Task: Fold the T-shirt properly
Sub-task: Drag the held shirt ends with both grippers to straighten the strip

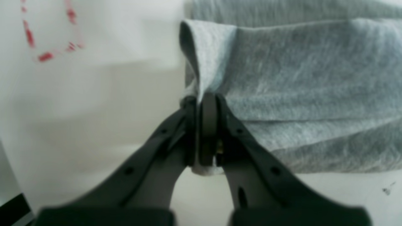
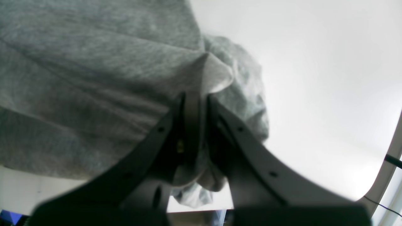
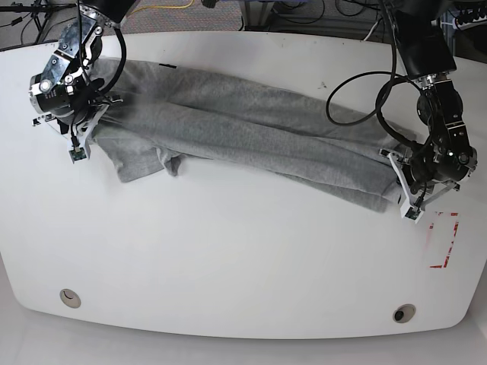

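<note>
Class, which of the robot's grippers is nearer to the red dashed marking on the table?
Left. The left gripper, shut on the T-shirt, sits just beside the red dashed marking; the right gripper grips the shirt's far end.

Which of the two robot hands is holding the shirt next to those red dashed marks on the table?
The left gripper, at the right of the base view. It pinches the T-shirt end lying beside the red dashed marks; the right gripper grips the far end, with no marks nearby.

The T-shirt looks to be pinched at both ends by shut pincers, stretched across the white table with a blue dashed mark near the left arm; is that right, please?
Nearly: the dashed mark is red, not blue, as the base and left wrist views show. The rest holds: the T-shirt stretches across the white table, pinched by the shut left pincer and right pincer.
</note>
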Robot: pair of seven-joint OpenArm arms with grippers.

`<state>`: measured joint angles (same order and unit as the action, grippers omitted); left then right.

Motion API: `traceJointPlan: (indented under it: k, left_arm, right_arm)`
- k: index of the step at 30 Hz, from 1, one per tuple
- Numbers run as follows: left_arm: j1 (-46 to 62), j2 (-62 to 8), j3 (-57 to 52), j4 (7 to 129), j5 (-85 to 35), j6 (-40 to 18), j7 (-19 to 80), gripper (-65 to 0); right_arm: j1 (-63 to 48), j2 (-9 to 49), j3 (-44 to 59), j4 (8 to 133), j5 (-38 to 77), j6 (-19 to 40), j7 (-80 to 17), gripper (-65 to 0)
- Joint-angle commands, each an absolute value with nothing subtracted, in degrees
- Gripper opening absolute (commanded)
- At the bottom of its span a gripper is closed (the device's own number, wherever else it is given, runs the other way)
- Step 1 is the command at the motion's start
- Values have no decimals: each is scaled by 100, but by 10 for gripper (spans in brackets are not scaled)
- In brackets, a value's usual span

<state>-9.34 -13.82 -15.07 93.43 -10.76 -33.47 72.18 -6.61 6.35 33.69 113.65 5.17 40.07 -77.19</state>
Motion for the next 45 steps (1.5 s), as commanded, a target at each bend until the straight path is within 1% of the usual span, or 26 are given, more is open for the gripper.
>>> traceJointPlan:
  k: [1, 11, 13, 16, 17, 18, 19, 20, 22, 25, 27, 28, 35, 42, 45]
  left_arm:
    - [-989, -1464, -1534, 9402, -1086, -3345, 7116, -650]
    - [-963, -1569, -1516, 9226, -1077, -3345, 7116, -650]
    - [-963, -1622, -1516, 9165, -1095, -3345, 7125, -649]
    - [-963, -1631, -1516, 9103, -1095, -3345, 7152, -604]
    - [-963, -1631, -1516, 9095, -1095, -3345, 7152, -574]
    - [-963, -1631, -1516, 9095, -1095, -3345, 7152, -547]
    - [-963, -1631, -1516, 9095, -1095, -3345, 7152, -507]
    - [-963, -1631, -1516, 9095, -1095, -3345, 7152, -479]
    - [-963, -1631, -1516, 9121, -1095, -3345, 7152, -389]
    - [-963, -1631, -1508, 9138, -1103, -3345, 7160, -275]
    - [-998, -1622, -1508, 9147, -1112, -3345, 7248, -233]
    - [-1015, -1622, -1508, 9156, -1112, -3345, 7327, -225]
    - [-1235, -1596, -1516, 9780, -1253, -3354, 7705, -222]
    - [-1297, -1560, -1516, 9965, -1789, -3345, 7679, -222]
    - [-1305, -1367, -1516, 9930, -1789, -3310, 7591, -224]
  right_arm:
    - [-716, 699, 3380, 11451, 488, 4000, -7697, -644]
    - [-919, 681, 3380, 11336, 488, 4000, -7697, -640]
    - [-927, 690, 3380, 11284, 488, 4000, -7697, -615]
    - [-954, 690, 3380, 11275, 479, 4000, -7697, -490]
    - [-963, 690, 3380, 11284, 479, 4000, -7697, -425]
    - [-989, 690, 3389, 11284, 479, 4000, -7697, -374]
    - [-1015, 690, 3398, 11292, 488, 4000, -7697, -304]
    - [-1024, 690, 3398, 11301, 505, 4000, -7697, -258]
    - [-1033, 690, 3398, 11319, 532, 4000, -7697, -149]
    - [-1024, 690, 3398, 11442, 532, 4000, -7697, -65]
    - [-1015, 690, 3389, 11512, 532, 4000, -7697, -48]
    - [-989, 690, 3389, 11530, 532, 4000, -7697, -46]
    - [-804, 734, 3407, 11591, 576, 4000, -7688, -46]
    - [-514, 681, 3600, 11556, 1481, 4000, -7477, -49]
    - [-488, 576, 3609, 11459, 1912, 4000, -7442, -101]
